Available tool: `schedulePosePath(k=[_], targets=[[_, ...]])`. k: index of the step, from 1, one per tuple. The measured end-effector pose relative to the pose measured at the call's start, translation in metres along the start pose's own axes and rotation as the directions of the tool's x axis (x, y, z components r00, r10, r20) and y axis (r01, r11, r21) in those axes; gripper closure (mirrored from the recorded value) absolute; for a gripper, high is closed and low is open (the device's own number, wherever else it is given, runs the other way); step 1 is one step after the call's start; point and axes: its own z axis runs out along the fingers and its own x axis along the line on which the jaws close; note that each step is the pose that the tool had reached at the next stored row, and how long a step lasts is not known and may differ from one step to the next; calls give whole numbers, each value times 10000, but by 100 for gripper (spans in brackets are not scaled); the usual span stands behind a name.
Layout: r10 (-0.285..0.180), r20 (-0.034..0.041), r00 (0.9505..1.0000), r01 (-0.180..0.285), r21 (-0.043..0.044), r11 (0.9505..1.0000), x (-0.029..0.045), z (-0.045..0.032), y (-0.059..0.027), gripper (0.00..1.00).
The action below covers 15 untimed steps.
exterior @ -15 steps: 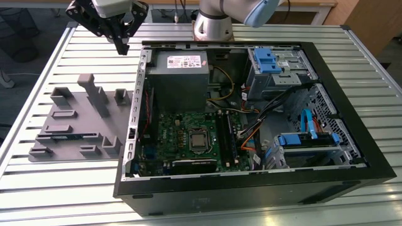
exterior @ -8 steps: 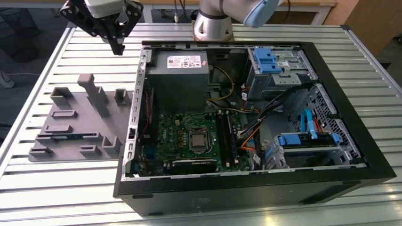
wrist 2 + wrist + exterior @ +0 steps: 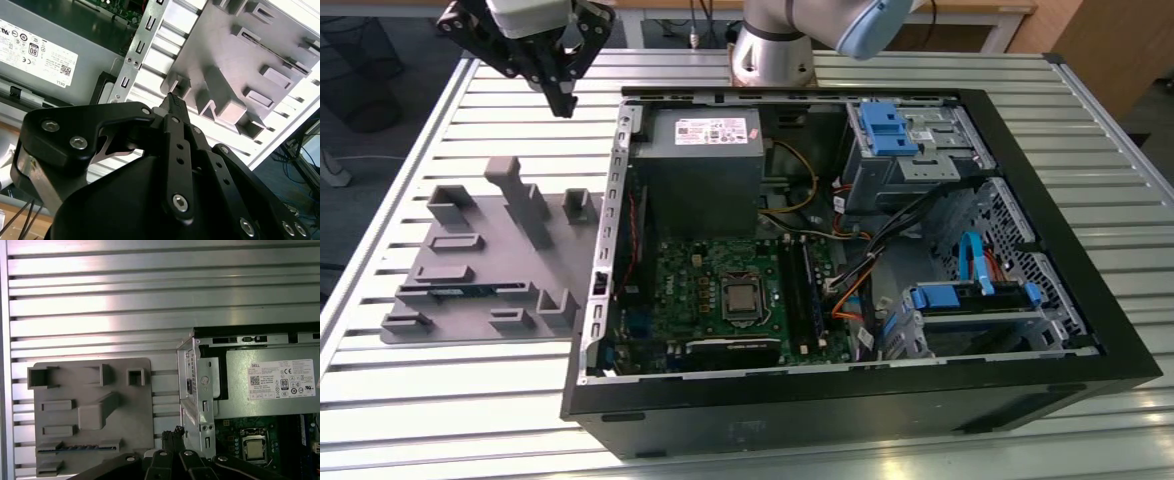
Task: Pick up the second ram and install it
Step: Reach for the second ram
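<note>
- looks like a robotics lab or test workshop, not a home;
- slotted aluminium table [image 3: 454,400] serving as the bench; robot arm's base [image 3: 771,55] standing at its back edge, black gripper [image 3: 564,100] hanging above it;
- desktop computer case [image 3: 854,405] lying open, motherboard [image 3: 720,290] bare; grey moulded holder tray [image 3: 494,225] beside it;
- wooden furniture [image 3: 1107,40] behind; in the second wrist view, loose cables [image 3: 299,150] on the floor

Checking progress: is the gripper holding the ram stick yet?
No, in the exterior view the ram lies in a slot of the grey tray, and the gripper hangs well clear of it.
</note>
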Motion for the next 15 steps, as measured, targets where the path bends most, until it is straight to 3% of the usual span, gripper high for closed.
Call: schedulePosePath(k=[15], targets=[[0,0,10000,0,1,10000,186,-3,-14,89]])
